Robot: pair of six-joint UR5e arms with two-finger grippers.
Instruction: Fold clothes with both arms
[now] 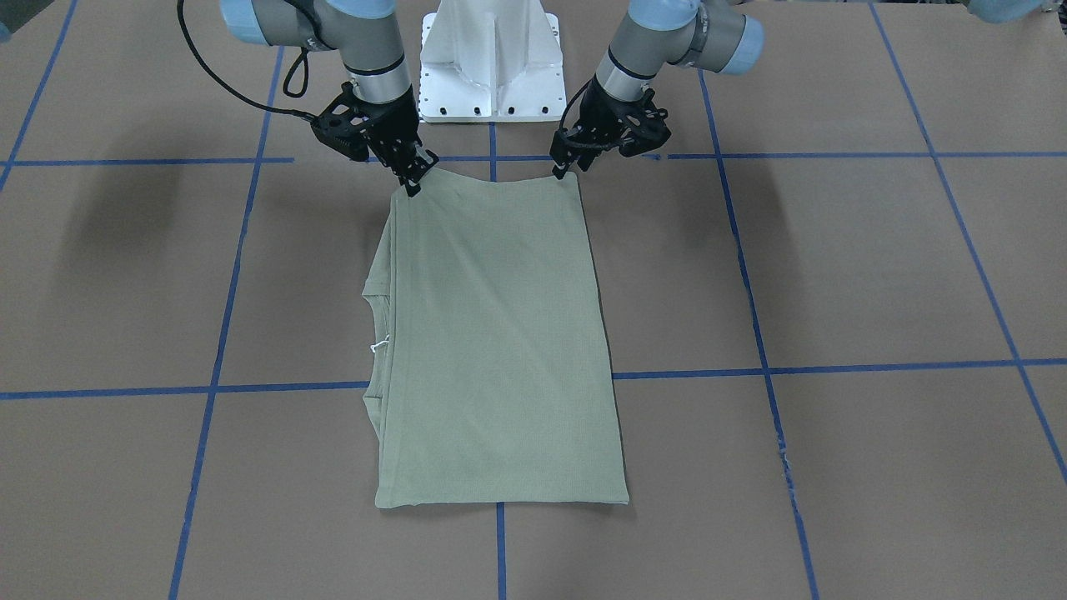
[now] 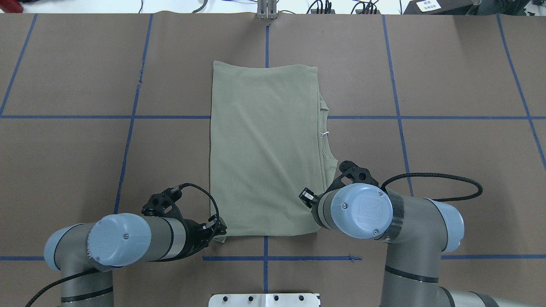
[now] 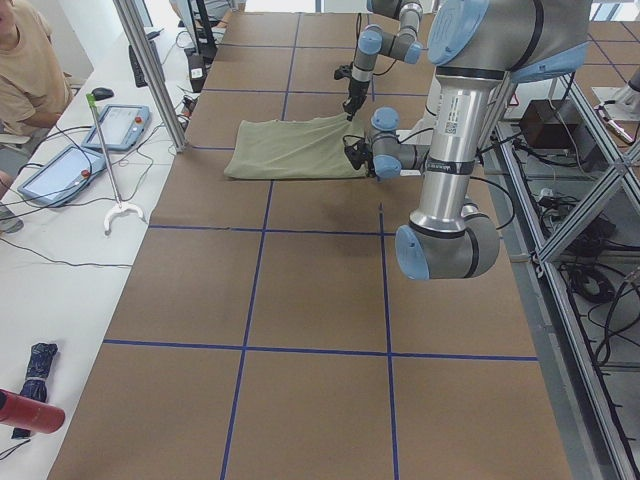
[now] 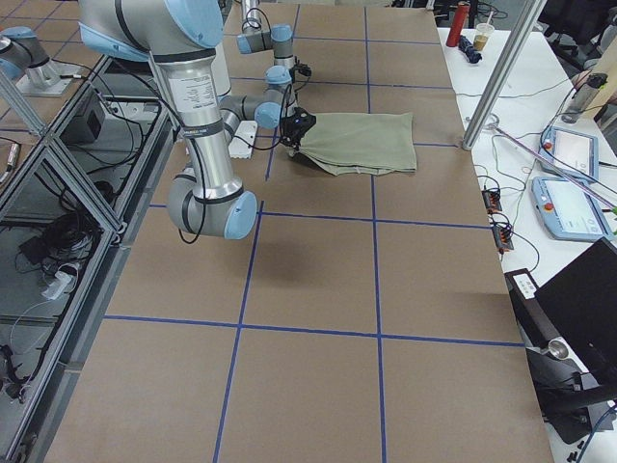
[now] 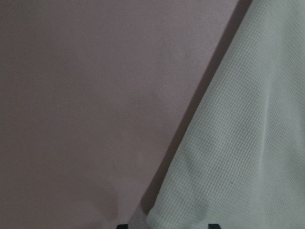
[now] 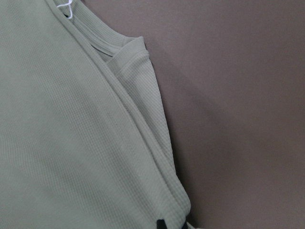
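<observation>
The sage-green shirt [image 1: 500,333] [image 2: 264,149] lies flat, folded into a long rectangle, its ribbed collar [image 6: 100,38] and white label loop [image 2: 325,134] peeking out along one long side. Both grippers sit at its two corners nearest the robot. My left gripper [image 1: 567,171] [image 2: 219,230] is low on its corner; in the left wrist view its fingertips [image 5: 121,225] stand wide apart with the cloth corner [image 5: 248,143] between them. My right gripper [image 1: 413,182] [image 6: 174,224] has its tips close together, pinching the layered edge on the collar side. In the overhead view its fingertips show past the wrist.
The white pedestal base [image 1: 492,67] stands just behind the grippers. Blue tape lines [image 1: 217,333] grid the brown table. Beyond the table's far edge are a metal post [image 3: 150,70], tablets [image 3: 120,125] and a seated person [image 3: 25,60].
</observation>
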